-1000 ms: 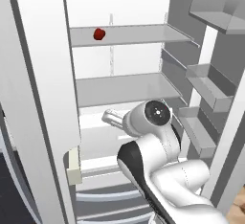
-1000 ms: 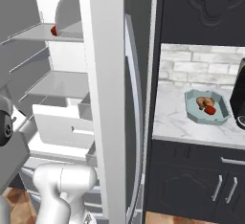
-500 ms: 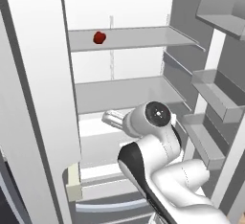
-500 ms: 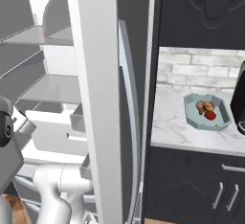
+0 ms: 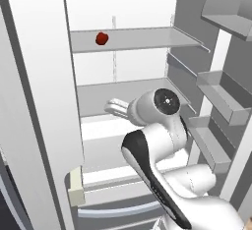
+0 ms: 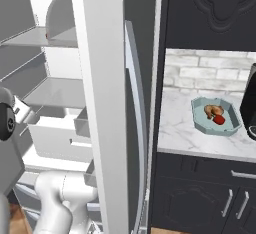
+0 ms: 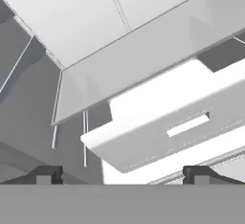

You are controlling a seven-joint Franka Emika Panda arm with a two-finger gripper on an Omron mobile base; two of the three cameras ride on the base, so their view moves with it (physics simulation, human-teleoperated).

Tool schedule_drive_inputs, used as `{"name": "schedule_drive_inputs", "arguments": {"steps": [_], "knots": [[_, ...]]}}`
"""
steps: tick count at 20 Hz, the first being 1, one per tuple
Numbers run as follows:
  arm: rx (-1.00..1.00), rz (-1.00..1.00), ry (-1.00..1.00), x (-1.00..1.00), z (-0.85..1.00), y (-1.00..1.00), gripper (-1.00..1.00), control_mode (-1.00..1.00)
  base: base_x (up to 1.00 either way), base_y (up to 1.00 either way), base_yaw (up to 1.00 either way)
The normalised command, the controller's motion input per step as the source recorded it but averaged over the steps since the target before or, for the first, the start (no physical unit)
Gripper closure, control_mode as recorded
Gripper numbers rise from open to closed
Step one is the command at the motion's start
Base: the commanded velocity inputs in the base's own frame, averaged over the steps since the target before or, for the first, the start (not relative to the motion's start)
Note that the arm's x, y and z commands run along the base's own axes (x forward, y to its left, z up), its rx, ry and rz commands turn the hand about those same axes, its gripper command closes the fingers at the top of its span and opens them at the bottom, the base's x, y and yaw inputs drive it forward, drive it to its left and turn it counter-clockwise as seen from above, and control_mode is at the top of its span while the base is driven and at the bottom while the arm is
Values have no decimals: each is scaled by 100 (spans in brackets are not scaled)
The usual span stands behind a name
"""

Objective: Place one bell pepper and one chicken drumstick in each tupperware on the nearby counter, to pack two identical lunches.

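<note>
Fingers (image 7: 122, 174) spread wide, facing fridge drawer (image 7: 167, 127)

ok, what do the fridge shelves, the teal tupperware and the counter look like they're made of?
Fridge shelf: looks like clear glass or plastic, thin and see-through in the hand view.
Teal tupperware: likely matte plastic, with an even pale colour and no glare.
Counter: looks like polished marble, white with grey veins; it could be a printed surface.
</note>
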Motion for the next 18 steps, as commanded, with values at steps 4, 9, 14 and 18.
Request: {"name": "schedule_drive_inputs", "arguments": {"steps": [4, 9, 14, 18], "knots": [[-17, 28, -16, 0, 100, -1, -100, -100, 0, 0, 0], [-21, 28, -18, -5, 100, 0, -100, -100, 0, 0, 0], [-24, 9, -15, 3, 89, -1, -100, -100, 0, 0, 0], [-15, -3, -6, 18, 67, -14, -100, -100, 0, 0, 0]]}}
